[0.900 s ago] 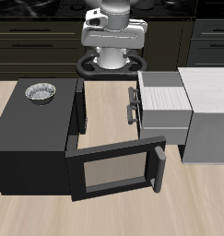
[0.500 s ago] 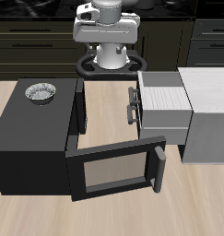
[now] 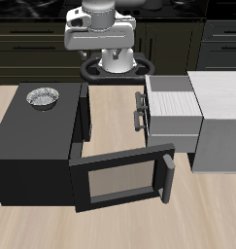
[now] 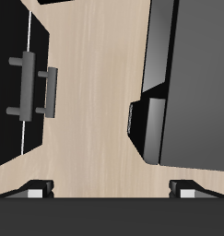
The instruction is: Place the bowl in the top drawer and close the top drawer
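On top of the black box cabinet [image 3: 32, 131] the bowl [image 3: 43, 96] is seen, well apart from the jaws, which are held open above the bench [image 4: 90, 101].

No text, label, brand, number or sign can be read in either view.
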